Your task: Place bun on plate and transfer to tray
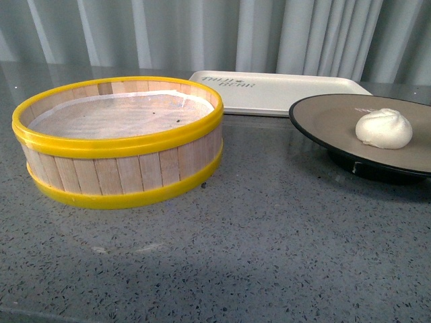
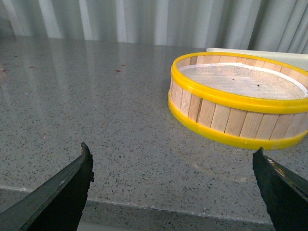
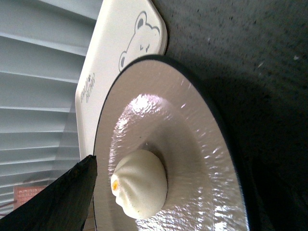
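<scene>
The bun [image 1: 384, 128] lies on the grey-brown face of the plate [image 1: 316, 111], so the first half of the task looks done. What is left is to carry the plate to the cream tray [image 1: 283, 91] just behind it. Whether the plate rim reaches over the tray edge, I cannot tell.

The left gripper [image 2: 173, 159] is spread wide and holds nothing. It hangs low over the speckled table [image 1: 269, 256], near the yellow-rimmed steamer basket [image 1: 121, 171].

Of the right gripper [image 3: 72, 187] both dark fingers show, one close to the plate rim on the bun's side. They are spread apart.

The main danger, I think, is tilt. The plate is wide and shallow, and a hold at one point of the glossy black rim can let the far side drop. Then the round, soft bun may roll off. The rim may also slip from the fingers. A low lift can knock the plate's foot against the raised tray rim and push the tray away.
</scene>
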